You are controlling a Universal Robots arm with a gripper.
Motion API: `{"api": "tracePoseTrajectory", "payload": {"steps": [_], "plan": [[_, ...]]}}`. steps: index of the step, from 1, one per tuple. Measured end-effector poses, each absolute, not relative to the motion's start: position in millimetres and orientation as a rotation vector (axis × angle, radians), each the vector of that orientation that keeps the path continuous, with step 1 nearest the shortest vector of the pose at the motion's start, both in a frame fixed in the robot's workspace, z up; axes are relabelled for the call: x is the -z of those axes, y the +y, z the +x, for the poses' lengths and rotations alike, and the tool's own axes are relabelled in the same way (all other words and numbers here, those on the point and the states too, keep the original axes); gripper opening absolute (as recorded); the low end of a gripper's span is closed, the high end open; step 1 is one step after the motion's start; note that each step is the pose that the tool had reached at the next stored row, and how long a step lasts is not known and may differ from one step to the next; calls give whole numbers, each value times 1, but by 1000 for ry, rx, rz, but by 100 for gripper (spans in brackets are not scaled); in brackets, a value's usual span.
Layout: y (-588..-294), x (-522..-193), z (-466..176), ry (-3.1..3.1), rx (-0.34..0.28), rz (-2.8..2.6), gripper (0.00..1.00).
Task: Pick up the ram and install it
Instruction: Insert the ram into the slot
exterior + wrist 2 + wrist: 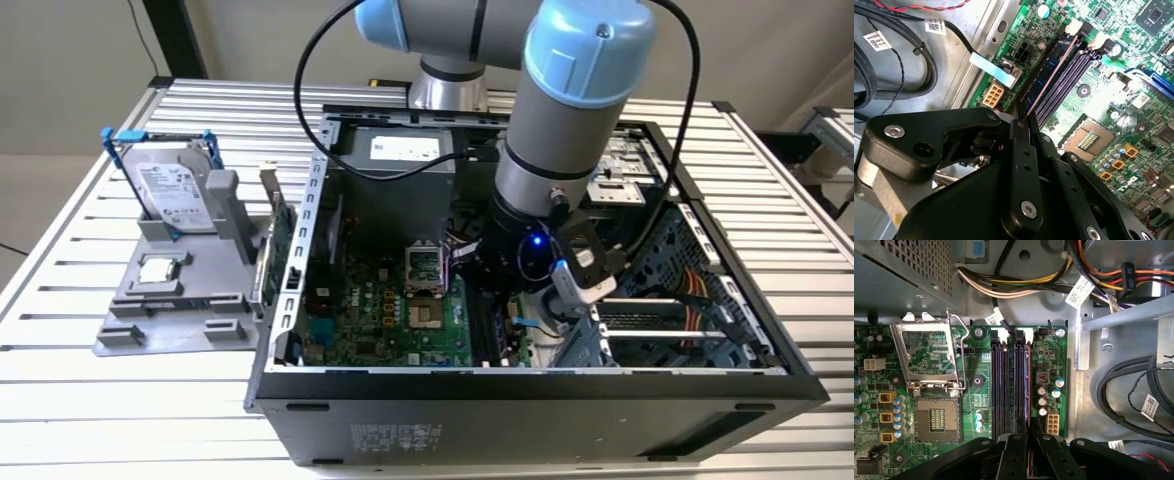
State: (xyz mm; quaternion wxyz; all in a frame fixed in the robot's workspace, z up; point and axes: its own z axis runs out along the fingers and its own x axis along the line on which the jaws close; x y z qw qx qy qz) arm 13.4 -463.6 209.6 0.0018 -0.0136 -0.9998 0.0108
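Claw (1021, 116) clamped on the ram (1051, 75) — thin green circuit-board stick with a dark blue label, edge-on in the outermost black slot of the green motherboard (934, 352). Judgement: light, stiff, fragile; hold by the top edge. Open black computer case (534, 385) holds board and cables; silver hard drive in a blue frame (171, 185) at its 9 o'clock on the desk (120, 400).

exterior view looks down over the open computer case (534, 385); both wrist views hover close above its motherboard (979, 385).
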Motion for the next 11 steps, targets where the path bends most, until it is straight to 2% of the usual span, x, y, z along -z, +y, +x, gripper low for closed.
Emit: {"api": "tracePoseTrajectory", "payload": {"steps": [11], "plan": [[-464, -212, 13, -3134, -32, -50, 0]]}}
